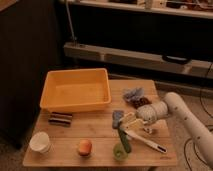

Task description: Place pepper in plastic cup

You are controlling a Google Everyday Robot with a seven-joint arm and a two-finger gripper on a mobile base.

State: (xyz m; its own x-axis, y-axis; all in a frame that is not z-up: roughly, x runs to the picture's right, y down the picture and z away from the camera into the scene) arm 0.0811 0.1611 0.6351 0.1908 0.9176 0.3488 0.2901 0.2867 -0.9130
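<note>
Currently the gripper hangs low over the right half of the table with its fingers clenched, just at the upper end of the pepper — whether they pinch it cannot be told — which slants down against the plastic cup near the front edge.

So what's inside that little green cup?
Nothing I can make out; its bottom is hidden. The pepper slants down to the cup's mouth, its upper end at the shut fingers of the gripper just above.
</note>
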